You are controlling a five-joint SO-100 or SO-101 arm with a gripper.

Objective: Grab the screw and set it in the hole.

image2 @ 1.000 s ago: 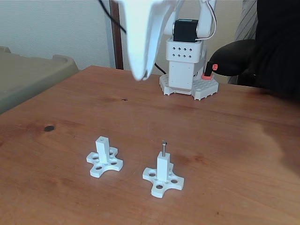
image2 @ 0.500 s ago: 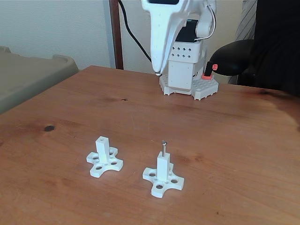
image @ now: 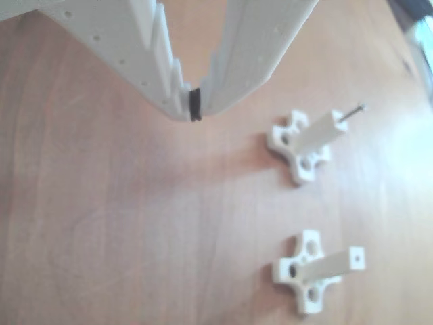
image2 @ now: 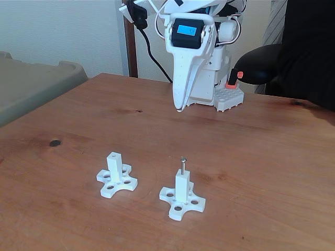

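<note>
Pincer (image2: 179,109) hangs closed and empty above the table (image2: 251,157). Your screw (image2: 183,164) stands at six o'clock from it, upright in a post (image2: 181,187). It looks light, stiff, slippery; pinch the bare shank just under the head.

screw: thin silver-grey metal screw (image2: 183,164) is standing upright, head up | hole: tiny dark hole topping the white plastic post (image2: 181,187) is holding its tip; post is sitting on the wooden table

White arm (image2: 188,47), black cable, seemingly blue screen.
</note>
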